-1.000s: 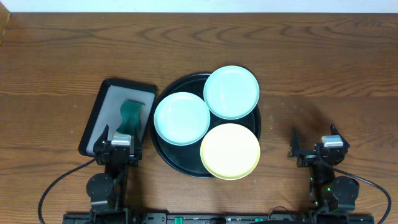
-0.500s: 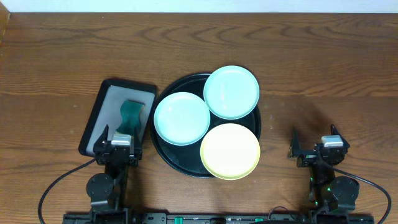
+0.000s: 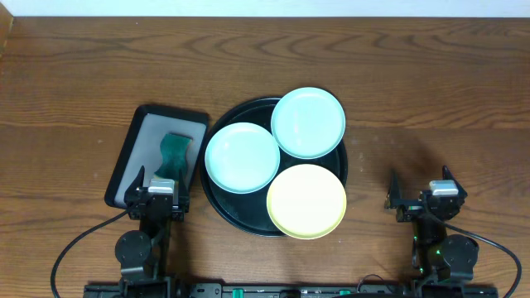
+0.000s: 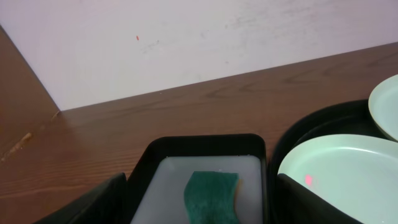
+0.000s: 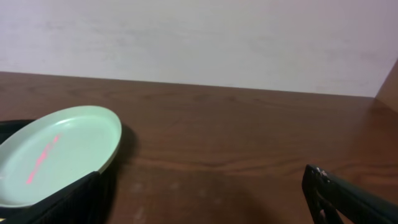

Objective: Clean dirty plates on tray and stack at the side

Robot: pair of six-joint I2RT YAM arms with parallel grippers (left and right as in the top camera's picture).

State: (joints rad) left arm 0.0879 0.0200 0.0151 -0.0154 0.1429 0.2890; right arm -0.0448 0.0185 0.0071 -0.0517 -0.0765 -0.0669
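Three plates lie on the round black tray (image 3: 222, 207) at the table's middle. One mint-green plate (image 3: 242, 157) is at the left, another mint-green plate (image 3: 308, 122) at the back right, and a pale yellow plate (image 3: 306, 201) at the front right. My left gripper (image 3: 156, 192) is open and empty at the near left, by the small tray. My right gripper (image 3: 422, 195) is open and empty at the near right over bare wood. The left wrist view shows the left mint plate (image 4: 348, 174). The right wrist view shows a pale green-looking plate (image 5: 59, 149).
A small rectangular black tray with a grey inside (image 3: 151, 129) stands left of the round tray and holds a green sponge (image 3: 172, 154), also in the left wrist view (image 4: 211, 196). Bare wood tabletop (image 3: 431, 108) stretches to the right. A pale wall runs along the back.
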